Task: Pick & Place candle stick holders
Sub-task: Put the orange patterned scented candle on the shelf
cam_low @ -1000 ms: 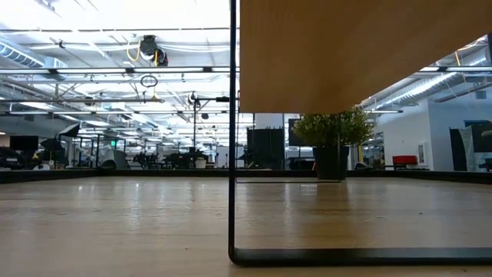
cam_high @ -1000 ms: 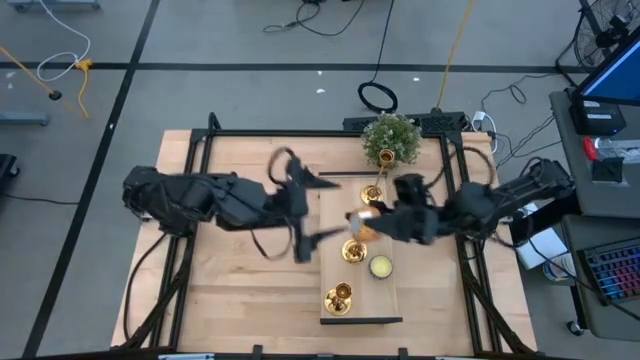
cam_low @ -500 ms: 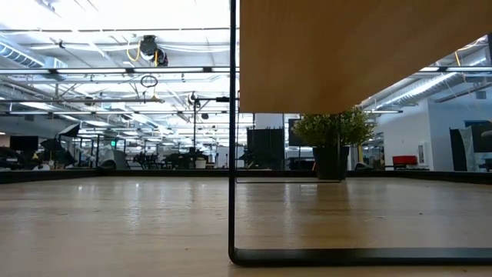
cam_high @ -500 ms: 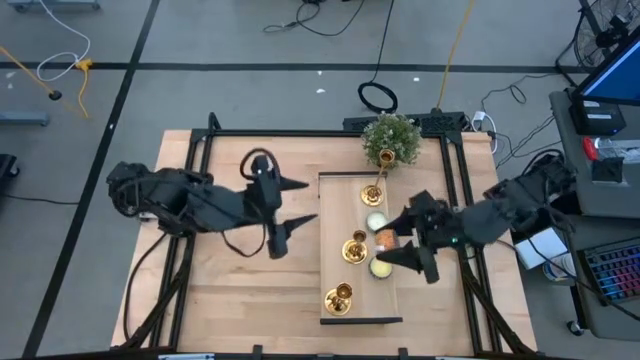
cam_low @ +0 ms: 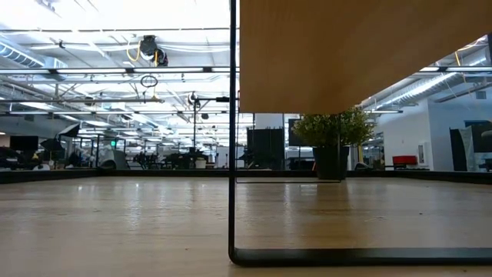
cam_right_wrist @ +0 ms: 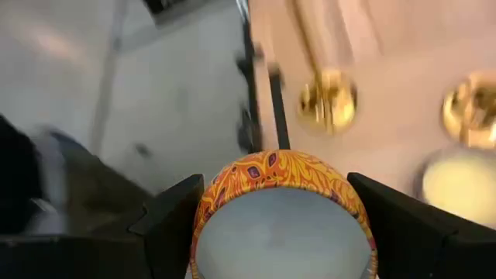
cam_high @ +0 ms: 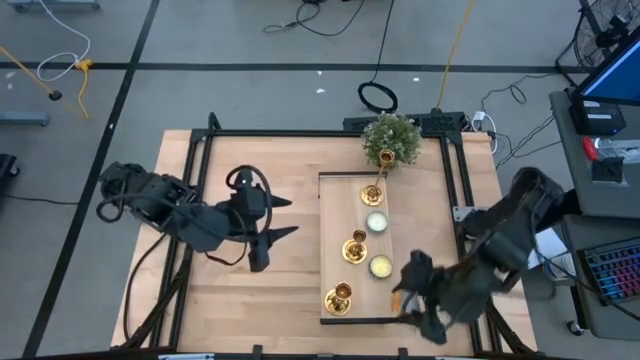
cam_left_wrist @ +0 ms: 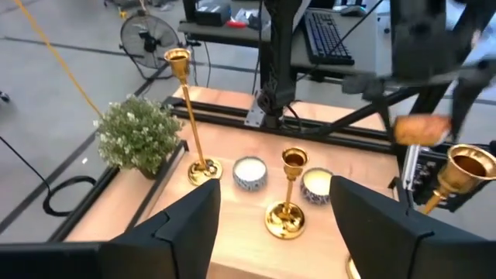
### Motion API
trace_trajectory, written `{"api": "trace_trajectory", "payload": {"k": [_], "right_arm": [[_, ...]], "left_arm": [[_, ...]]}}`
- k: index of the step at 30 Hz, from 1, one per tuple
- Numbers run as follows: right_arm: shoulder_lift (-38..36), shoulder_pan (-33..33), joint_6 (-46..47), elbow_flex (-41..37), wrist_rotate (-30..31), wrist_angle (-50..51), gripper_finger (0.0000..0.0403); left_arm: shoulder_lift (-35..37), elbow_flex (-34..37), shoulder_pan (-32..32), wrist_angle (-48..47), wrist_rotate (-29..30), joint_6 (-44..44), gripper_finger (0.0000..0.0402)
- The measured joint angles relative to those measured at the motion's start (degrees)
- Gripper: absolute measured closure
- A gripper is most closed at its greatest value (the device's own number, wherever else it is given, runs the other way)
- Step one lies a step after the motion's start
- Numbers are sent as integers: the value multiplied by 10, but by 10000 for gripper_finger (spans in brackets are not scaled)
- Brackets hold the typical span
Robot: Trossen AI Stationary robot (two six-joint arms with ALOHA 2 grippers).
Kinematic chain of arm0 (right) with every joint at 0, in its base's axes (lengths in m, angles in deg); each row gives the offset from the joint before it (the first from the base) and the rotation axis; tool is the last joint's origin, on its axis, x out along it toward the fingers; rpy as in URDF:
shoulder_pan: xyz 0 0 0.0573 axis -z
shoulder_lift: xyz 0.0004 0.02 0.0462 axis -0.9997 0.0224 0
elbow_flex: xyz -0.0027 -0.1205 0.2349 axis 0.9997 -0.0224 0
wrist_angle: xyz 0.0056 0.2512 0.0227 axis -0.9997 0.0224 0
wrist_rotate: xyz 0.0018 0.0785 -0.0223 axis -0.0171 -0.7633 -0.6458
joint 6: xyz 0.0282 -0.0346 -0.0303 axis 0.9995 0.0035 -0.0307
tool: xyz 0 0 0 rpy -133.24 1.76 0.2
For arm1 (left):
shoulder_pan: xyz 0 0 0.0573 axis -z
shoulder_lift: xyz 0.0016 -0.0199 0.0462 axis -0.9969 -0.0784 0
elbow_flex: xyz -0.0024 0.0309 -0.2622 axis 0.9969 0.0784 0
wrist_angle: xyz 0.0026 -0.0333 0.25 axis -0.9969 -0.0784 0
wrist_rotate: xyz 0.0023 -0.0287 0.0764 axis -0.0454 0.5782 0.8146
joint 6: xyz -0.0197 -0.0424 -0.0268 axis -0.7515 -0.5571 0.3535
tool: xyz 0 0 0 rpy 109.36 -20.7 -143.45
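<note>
Both arms withdrawn: left gripper jaws empty, apart; right gripper jaws holding patterned candle.

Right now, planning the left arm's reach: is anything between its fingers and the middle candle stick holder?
Nothing visible does. Only bare wood lies between the left gripper and the middle candle stick holder; the two tealight discs sit beyond it.
</note>
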Motion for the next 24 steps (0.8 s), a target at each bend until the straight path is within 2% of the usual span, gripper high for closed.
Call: {"api": "trace_trajectory", "payload": {"k": [7, 15, 19, 24], "right_arm": [[59, -15, 45, 0, -8, 122, 112], [100, 6, 58, 0, 0, 120, 112], [108, 24, 61, 0, -26, 122, 112], [109, 35, 76, 0, -28, 122, 112]], "left_arm": [[0, 0, 9, -6, -10, -18, 174], [0, 0, 16, -6, -16, -25, 198], [0, 0, 24, -6, -17, -29, 211], [-4, 0, 32, -10, -17, -31, 224]]}}
